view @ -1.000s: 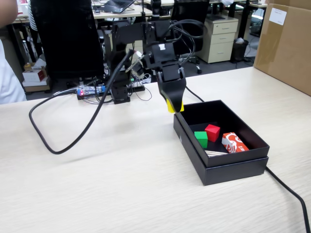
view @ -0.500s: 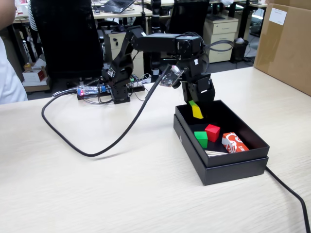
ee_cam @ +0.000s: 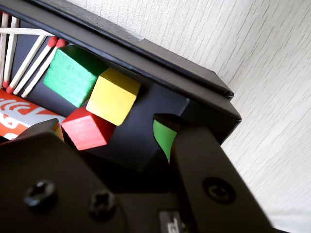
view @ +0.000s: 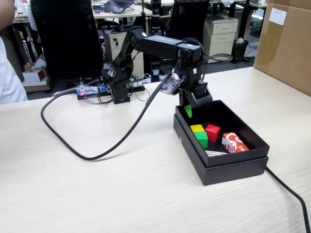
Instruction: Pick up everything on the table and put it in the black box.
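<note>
Since the yellow cube [view: 197, 128] sits in the black box [view: 233, 167] beside the green cube [view: 201, 139], the gripper [view: 193, 109] hangs spread, empty.

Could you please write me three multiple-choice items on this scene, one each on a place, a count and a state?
1. Where is the yellow cube?
A. on the table
B. inside the black box
C. between the fingers

2. How many cubes lie in the box?
A. one
B. two
C. three

3. What do the gripper's fingers hold?
A. nothing
B. the red cube
C. the matches

Key: 1 B, it rests on the box floor against the green cube. 2 C, yellow, green and red cube. 3 A, the wrist view shows the fingers apart and empty.
</note>
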Robot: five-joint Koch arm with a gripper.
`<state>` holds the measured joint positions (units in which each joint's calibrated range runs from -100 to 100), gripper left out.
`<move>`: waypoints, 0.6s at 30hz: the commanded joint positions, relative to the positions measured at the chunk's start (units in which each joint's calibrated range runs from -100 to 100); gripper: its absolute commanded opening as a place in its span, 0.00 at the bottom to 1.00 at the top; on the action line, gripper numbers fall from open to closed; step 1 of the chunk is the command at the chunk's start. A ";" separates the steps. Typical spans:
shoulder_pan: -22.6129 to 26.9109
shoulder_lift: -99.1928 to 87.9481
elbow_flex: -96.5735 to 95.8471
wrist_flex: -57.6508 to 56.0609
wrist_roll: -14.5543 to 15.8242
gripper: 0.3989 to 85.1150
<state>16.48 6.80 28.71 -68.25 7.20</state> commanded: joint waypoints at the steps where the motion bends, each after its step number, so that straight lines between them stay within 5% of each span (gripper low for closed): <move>1: 0.39 -4.44 1.66 -0.39 -0.68 0.50; 13: -4.15 -32.21 -3.23 3.07 -6.15 0.55; 18: -10.84 -61.70 -29.71 12.49 -11.28 0.58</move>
<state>7.94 -40.45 3.33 -62.83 -1.49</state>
